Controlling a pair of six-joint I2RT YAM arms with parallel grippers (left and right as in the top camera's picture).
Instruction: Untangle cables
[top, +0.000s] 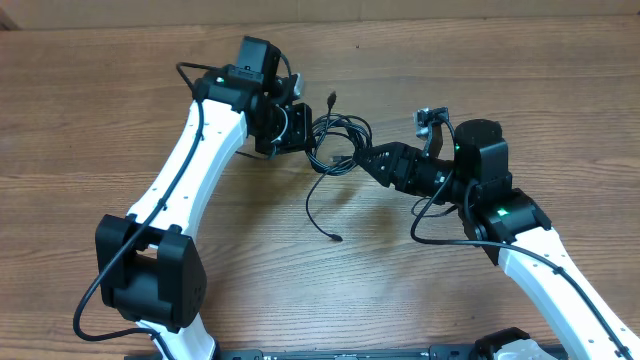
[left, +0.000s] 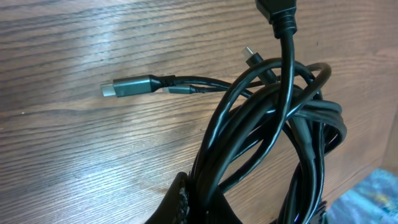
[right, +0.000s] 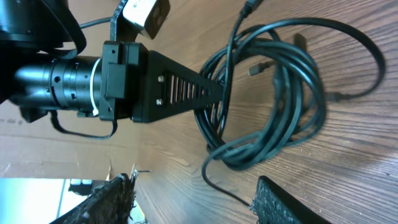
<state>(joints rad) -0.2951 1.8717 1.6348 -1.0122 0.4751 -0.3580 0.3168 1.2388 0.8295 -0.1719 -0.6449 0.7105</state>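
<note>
Cables (top: 335, 140) hang coiled above the counter (top: 500, 60) at the left tool (top: 303, 130), which pinches them; right tool (top: 365, 160), just beside it, gapes wide, empty; tugging the whole bundle could tighten the tangle.

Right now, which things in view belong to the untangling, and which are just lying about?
Job: cables; left gripper, shut on them; right gripper, open near them.
Lying about: cardboard; blue thing, too blurred to name.
</note>
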